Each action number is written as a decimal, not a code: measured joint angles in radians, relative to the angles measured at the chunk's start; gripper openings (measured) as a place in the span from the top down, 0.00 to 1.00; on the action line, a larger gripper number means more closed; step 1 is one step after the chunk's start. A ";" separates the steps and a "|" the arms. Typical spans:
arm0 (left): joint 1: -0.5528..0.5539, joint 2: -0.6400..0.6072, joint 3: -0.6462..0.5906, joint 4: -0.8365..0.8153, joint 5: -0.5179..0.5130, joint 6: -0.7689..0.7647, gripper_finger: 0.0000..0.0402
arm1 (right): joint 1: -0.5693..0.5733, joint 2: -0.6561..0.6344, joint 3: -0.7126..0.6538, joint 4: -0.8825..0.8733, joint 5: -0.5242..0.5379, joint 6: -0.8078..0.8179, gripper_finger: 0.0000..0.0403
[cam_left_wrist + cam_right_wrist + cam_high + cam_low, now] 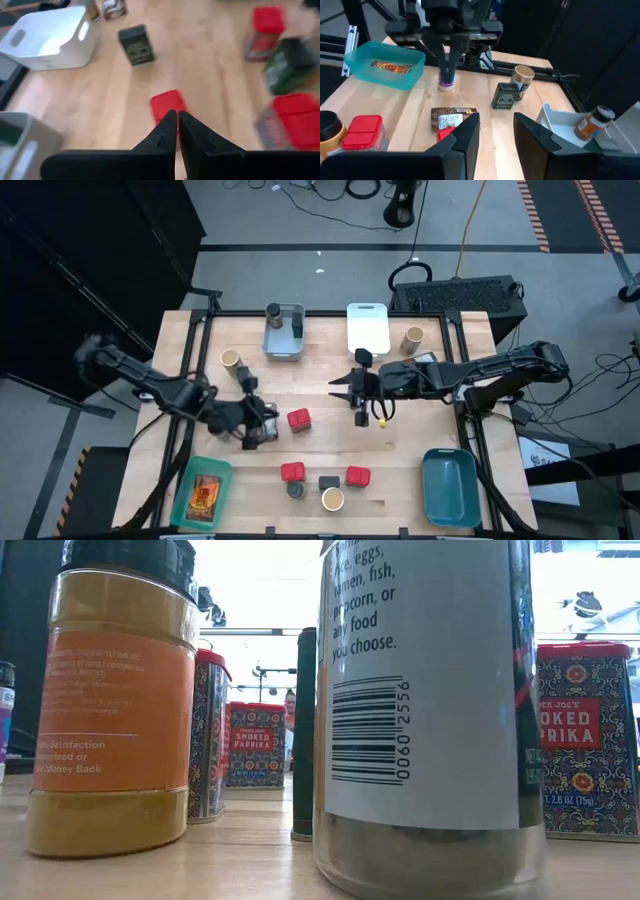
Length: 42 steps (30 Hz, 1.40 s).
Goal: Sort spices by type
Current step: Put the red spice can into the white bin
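Along the near edge of the bench stand two red boxy tins (292,472), a round tan-topped jar (332,499) and dark containers. At the near left corner a teal plastic bin (183,498) holds a flat orange printed packet (205,495).

Towards the middle, left of centre, the left gripper (176,122) hangs to the left of another red-lidded tin (167,102). Its fingers are pressed together with nothing visible between them. The gripper is moving, not picking this tin. For that the fingers should spread wider than the lid, centre over it and straddle two flat sides, then descend squarely, so the tin is not tipped or pushed towards its neighbours.

Nearer the right, the right gripper (496,127) waits above the middle of the bench, fingers apart and empty. A brown printed packet (451,118) lies ahead of it. It is best kept clear of the left arm's path.

Farther off, a dark green boxy tin (135,45) stands alone, with a grey bin (270,345) and a white bin (367,330) at the far edge.
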<state>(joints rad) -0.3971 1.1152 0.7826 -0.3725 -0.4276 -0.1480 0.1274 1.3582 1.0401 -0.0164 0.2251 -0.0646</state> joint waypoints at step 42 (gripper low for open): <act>0.381 -0.165 -0.001 0.025 -0.025 0.654 0.95 | -0.175 0.103 0.225 -1.138 -0.211 1.141 0.74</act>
<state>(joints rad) -0.0156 0.9499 0.7818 -0.3480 -0.4527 0.5064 -0.0479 1.4609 1.2652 -1.1540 0.0144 1.0763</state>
